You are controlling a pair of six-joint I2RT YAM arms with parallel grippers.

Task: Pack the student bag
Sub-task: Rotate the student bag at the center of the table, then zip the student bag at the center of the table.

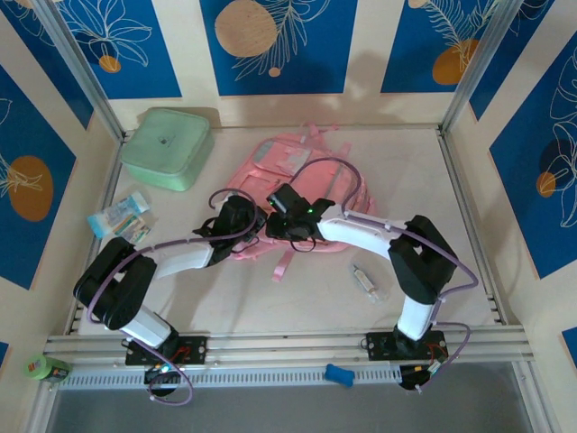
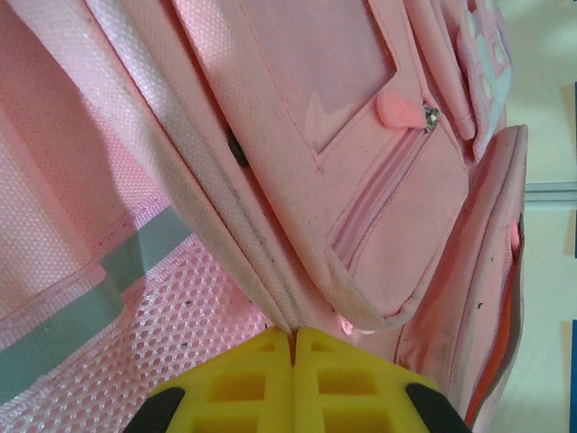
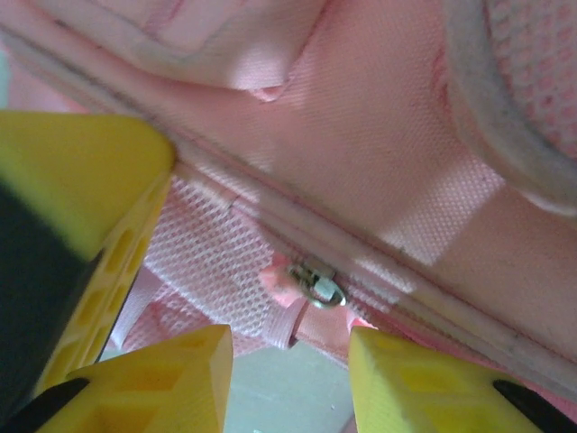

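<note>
At the upper left of the top view a mint-green box [image 1: 167,149], smooth, square and round-cornered, sits back against the wall, and below it a soft plastic packet [image 1: 122,219] lies near the table's [image 1: 406,180] left edge; both look like things waiting to go in. Right of them, at the middle of the frame, the left gripper [image 2: 293,361] has its blocky yellow fingers pressed flat together at the bottom of its wrist view, and a piped seam of the student bag [image 1: 270,167] runs straight down into the line where they meet, so it appears to pinch that edge, probably to keep the limp cloth taut for the other arm. The bag lies flat at the centre of the table, just above both wrists: a coarse pink weave, with open mesh [image 2: 180,334], a dull grey-green strip [image 2: 81,298] and a rounded rubbery tab [image 2: 397,110] on a pocket zip. Just to the right, the right gripper [image 3: 288,361] stands partly open, its yellow fingers apart on either side of a small metal zip slider [image 3: 315,289] with a pink fabric pull, neither visibly touching it; I judge it is lined up to take the pull and open the bag. Farther right a small tube [image 1: 365,281] lies alone on the table
</note>
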